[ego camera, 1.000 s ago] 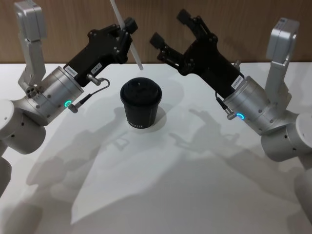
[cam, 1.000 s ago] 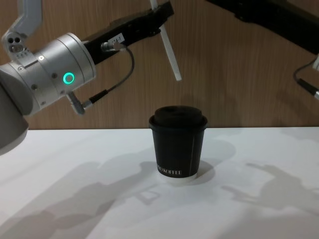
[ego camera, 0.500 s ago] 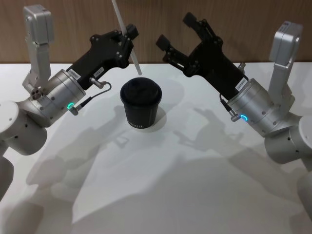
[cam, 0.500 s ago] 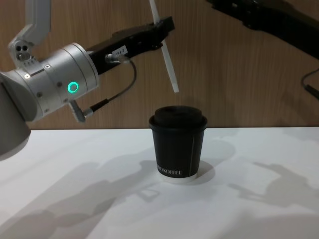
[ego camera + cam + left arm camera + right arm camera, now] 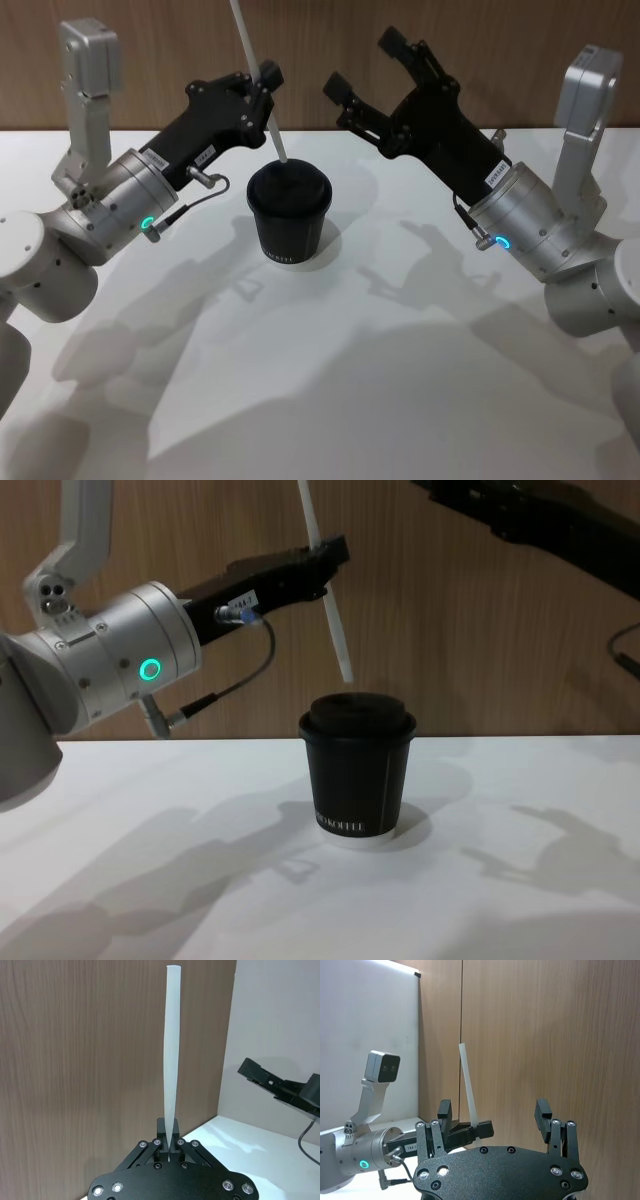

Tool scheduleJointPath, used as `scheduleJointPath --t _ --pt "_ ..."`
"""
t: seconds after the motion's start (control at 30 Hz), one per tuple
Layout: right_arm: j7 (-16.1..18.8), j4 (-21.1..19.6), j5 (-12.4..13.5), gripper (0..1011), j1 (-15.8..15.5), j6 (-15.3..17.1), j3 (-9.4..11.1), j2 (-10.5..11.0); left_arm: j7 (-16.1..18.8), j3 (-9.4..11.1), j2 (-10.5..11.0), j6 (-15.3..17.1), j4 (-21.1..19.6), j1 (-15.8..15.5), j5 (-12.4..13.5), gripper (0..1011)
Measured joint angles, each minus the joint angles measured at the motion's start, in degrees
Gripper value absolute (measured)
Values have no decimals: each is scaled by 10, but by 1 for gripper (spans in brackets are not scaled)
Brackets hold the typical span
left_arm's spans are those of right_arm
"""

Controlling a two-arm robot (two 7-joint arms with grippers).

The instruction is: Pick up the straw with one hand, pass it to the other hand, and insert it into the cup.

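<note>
The black cup (image 5: 290, 215) (image 5: 357, 775) stands upright on the white table, lid on. My left gripper (image 5: 266, 84) (image 5: 328, 560) (image 5: 169, 1141) is shut on the thin white straw (image 5: 250, 45) (image 5: 338, 630) (image 5: 171, 1060), above and just behind the cup. The straw stands nearly upright, a little tilted, with its lower tip a short way above the lid. My right gripper (image 5: 365, 68) (image 5: 494, 1112) hangs open and holds nothing, up to the right of the cup and apart from the straw. In the right wrist view the straw (image 5: 469, 1085) rises from the left gripper (image 5: 481, 1131) beyond my open fingers.
The white table (image 5: 300, 380) spreads bare around the cup, crossed by arm shadows. A brown wooden wall (image 5: 480, 630) runs close behind the table's far edge. The right arm (image 5: 540, 525) crosses the chest view's upper right corner.
My left gripper has brought the straw lower and closer to the cup's lid, standing it more upright. The right gripper has shifted slightly and stays open.
</note>
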Motion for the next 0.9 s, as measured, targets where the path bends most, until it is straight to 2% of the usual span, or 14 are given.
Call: scheduleJointPath --t 0.57,0.9 --pt "-1 0 0 1001 0 0 0 1 16 -1 -10 5 16 0 20 13" --pt "-1 0 0 1001 0 0 0 1 14 -2 -23 -2 42 -8 27 13"
